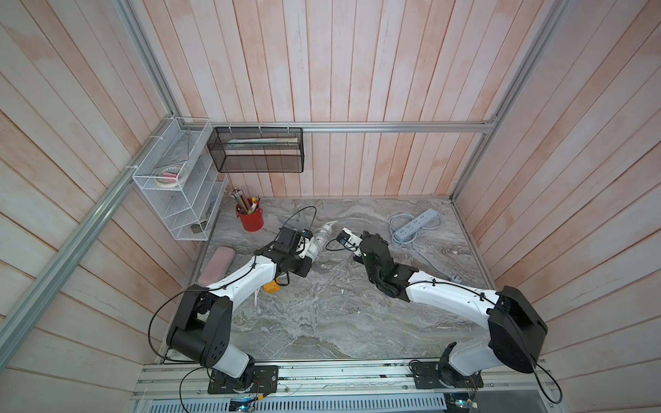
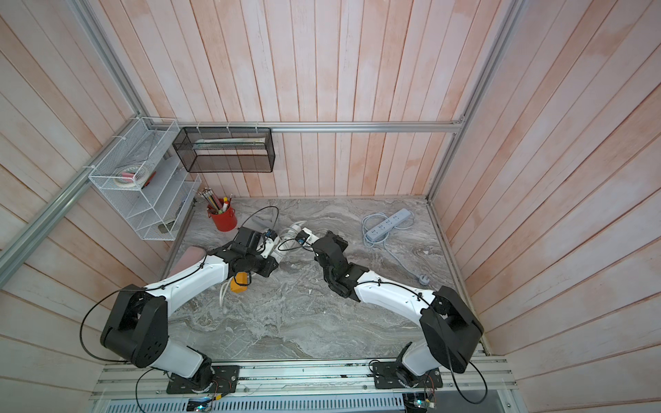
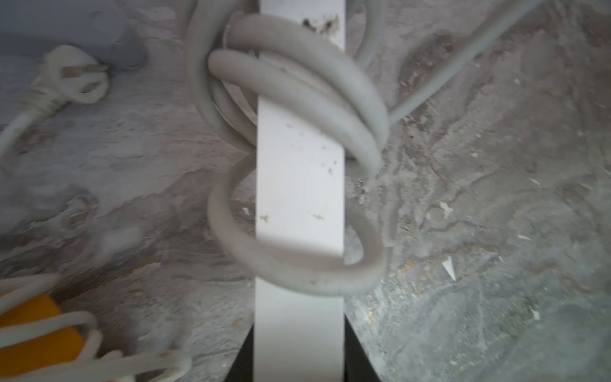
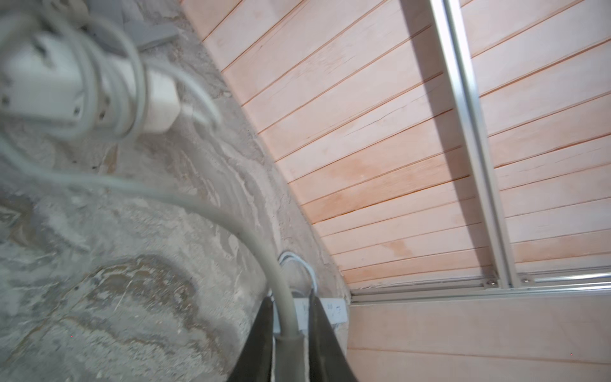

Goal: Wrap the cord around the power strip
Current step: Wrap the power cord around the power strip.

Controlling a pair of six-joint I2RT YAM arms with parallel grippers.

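My left gripper (image 3: pixel 299 350) is shut on one end of a white power strip (image 3: pixel 297 185), which it holds above the marble table. Several turns of grey-white cord (image 3: pixel 297 82) wind around the strip, and one loose loop hangs nearer the jaws. In a top view the strip (image 1: pixel 319 239) sticks out of the left gripper (image 1: pixel 310 248) at mid-table. The right gripper (image 4: pixel 291 317) is shut on the cord (image 4: pixel 231 225), which curves from its jaws back to the wrapped strip (image 4: pixel 66 82). From above, the right gripper (image 1: pixel 359 248) sits just right of the strip, its fingertips hidden.
A second, blue-grey power strip (image 1: pixel 416 225) with its own coiled cord lies at the back right. A red pencil cup (image 1: pixel 249 218), a white wire rack (image 1: pixel 179 186) and a pink case (image 1: pixel 216 266) stand on the left. An orange block (image 1: pixel 270 287) with white cable lies under the left arm.
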